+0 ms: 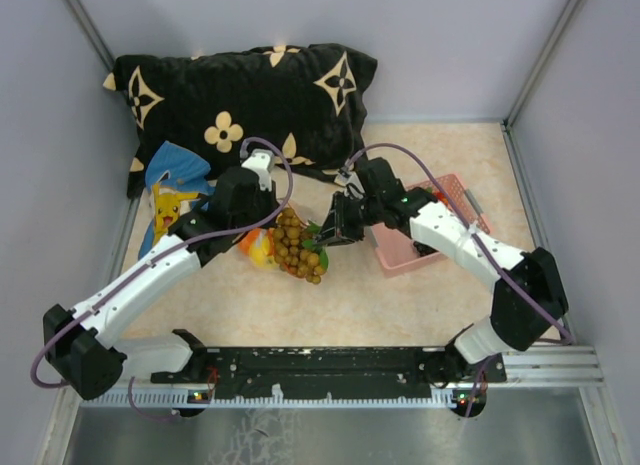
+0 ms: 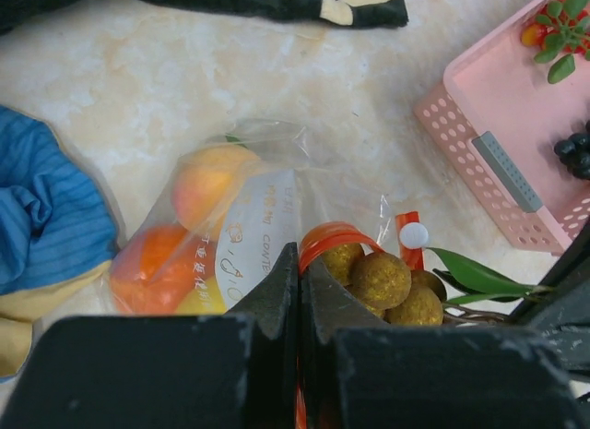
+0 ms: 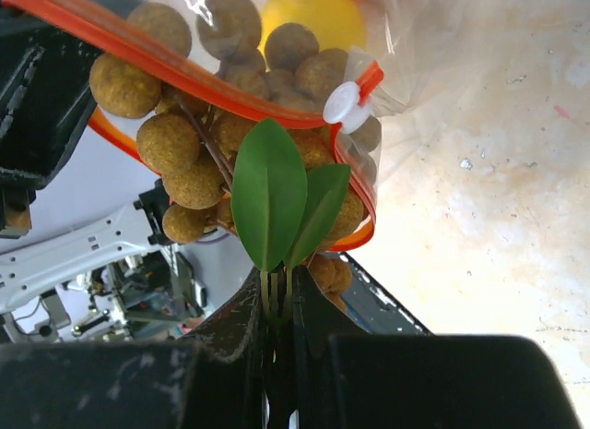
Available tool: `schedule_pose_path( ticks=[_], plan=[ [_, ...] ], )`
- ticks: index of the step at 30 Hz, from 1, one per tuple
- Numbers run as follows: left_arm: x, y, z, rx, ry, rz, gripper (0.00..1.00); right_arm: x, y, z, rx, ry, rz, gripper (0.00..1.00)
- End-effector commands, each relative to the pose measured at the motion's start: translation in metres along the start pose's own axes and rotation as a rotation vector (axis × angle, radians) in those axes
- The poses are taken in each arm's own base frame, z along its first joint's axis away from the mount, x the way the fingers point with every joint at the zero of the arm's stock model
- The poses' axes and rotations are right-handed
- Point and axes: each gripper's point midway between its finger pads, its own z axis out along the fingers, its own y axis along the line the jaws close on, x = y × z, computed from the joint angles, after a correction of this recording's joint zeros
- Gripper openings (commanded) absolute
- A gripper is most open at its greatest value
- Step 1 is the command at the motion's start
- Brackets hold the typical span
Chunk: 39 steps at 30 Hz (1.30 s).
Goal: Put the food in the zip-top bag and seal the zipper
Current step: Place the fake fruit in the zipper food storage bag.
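Your left gripper [image 2: 297, 263] has its jaws pinched tight on the rim of the bag [image 2: 258, 217], right at the zipper [image 2: 336, 235]. Your right gripper [image 3: 277, 283] has narrow jaws nipping the cluster [image 3: 198, 161] by its stalk, where the green leaves [image 3: 272, 198] join. The cluster sits half through the mouth, some balls inside the orange-red strip and some outside it. A lemon [image 3: 309, 14] and an orange [image 2: 152, 268] lie deeper in the bag.

Watch these:
- The stalk is a thin hold. Push hard and it may slide out of the jaws or bend, and the cluster will stall in the mouth.
- Let go too soon and the cluster could roll back out onto the table [image 2: 230, 78], since much of its weight looks to be outside the rim.
- If the left grip slips, the mouth will likely collapse around the balls and block the way in.
- Leaves or stalk left lying across the strip would probably stop the white slider [image 3: 343, 101] from running, so the seal would gap.
- The basket [image 2: 516, 106] holds red-and-green bits and dark berries, so sealing now may leave food out
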Motion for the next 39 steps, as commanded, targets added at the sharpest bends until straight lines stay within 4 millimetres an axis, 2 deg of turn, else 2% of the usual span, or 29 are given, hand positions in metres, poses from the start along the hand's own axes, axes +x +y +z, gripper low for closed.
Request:
schedule_pose_path(
  ticks=[1, 3, 6, 9, 12, 16, 18, 22, 28, 32, 35, 39],
  plan=[
    [-0.013, -0.017, -0.007, 0.107, -0.055, 0.029, 0.00, -0.012, 0.023, -0.003, -0.055, 0.028, 0.030, 0.00],
    [-0.010, -0.021, -0.007, 0.126, -0.048, 0.044, 0.00, -0.016, 0.022, -0.002, -0.046, 0.030, 0.050, 0.00],
    [-0.005, -0.025, -0.009, 0.147, -0.038, 0.058, 0.00, -0.028, 0.031, -0.003, -0.096, -0.014, 0.091, 0.00],
    [0.004, -0.018, -0.007, 0.114, -0.022, 0.066, 0.00, -0.039, 0.043, -0.008, -0.152, -0.045, 0.128, 0.00],
    [0.009, -0.014, -0.006, 0.085, -0.001, 0.083, 0.00, -0.051, 0.042, -0.014, -0.138, -0.112, 0.152, 0.00],
    [0.010, -0.023, -0.009, 0.112, 0.003, 0.079, 0.00, -0.069, 0.039, -0.020, -0.156, -0.213, 0.214, 0.00],
    [0.011, -0.025, -0.010, 0.118, 0.009, 0.068, 0.00, -0.075, 0.043, -0.023, -0.181, -0.251, 0.232, 0.00],
    [0.019, -0.023, -0.007, 0.091, 0.059, 0.059, 0.00, -0.092, 0.046, -0.034, -0.203, -0.379, 0.282, 0.00],
    [0.021, -0.032, -0.002, 0.110, 0.092, 0.024, 0.00, -0.113, 0.051, -0.054, -0.243, -0.554, 0.312, 0.00],
    [0.003, -0.043, -0.004, 0.133, 0.081, -0.027, 0.00, -0.117, 0.053, -0.054, -0.239, -0.582, 0.272, 0.00],
    [-0.018, -0.058, -0.011, 0.178, 0.066, -0.078, 0.00, -0.117, 0.042, -0.049, -0.181, -0.591, 0.249, 0.00],
    [-0.040, -0.076, -0.017, 0.243, 0.040, -0.136, 0.00, -0.115, 0.037, -0.045, -0.163, -0.584, 0.222, 0.00]
  ],
)
